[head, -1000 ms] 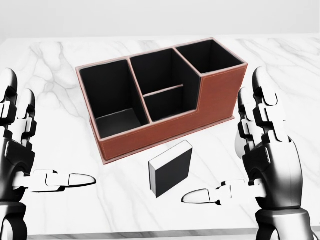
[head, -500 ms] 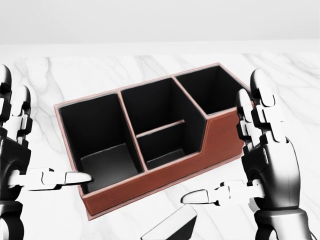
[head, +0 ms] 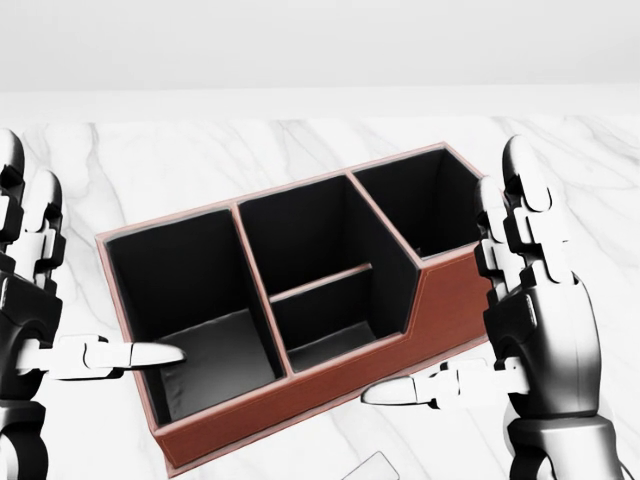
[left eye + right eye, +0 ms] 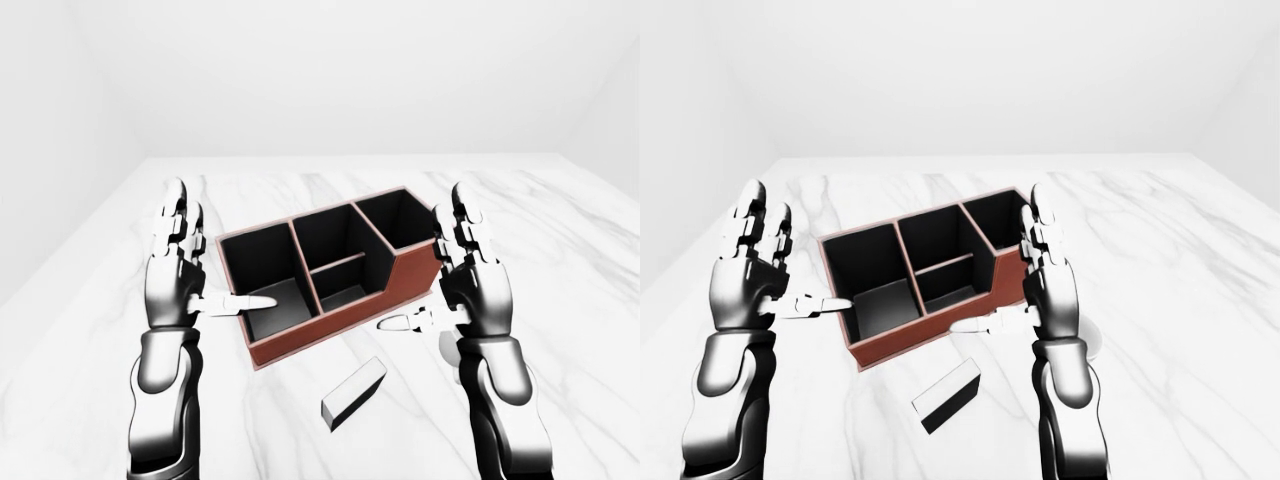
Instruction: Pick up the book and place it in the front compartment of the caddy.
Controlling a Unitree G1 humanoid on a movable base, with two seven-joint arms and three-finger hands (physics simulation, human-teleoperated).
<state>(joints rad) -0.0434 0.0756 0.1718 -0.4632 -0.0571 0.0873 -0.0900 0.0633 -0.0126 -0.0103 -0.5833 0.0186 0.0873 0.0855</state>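
Observation:
The brown caddy (image 4: 300,335) with black compartments stands on the white marble table (image 4: 560,260). It has a big cell at the left, a middle cell split by a low divider, and a cell at the right. The book (image 4: 355,393), dark with white edges, stands on its edge on the table just below the caddy. In the head view only its corner (image 3: 372,468) shows at the bottom edge. My left hand (image 4: 215,255) hovers open at the caddy's left end, thumb pointing over the big cell. My right hand (image 4: 425,260) hovers open at the right end. Neither hand touches the book.
The marble table runs on past the caddy to a white wall at the top of the eye views. Its left edge (image 4: 70,250) slants down the left of the left-eye view. Bare marble lies to the right of my right hand.
The camera has moved: in the head view the caddy has grown and slid down, and the book has dropped almost out at the bottom edge. Both hands keep their open pose.

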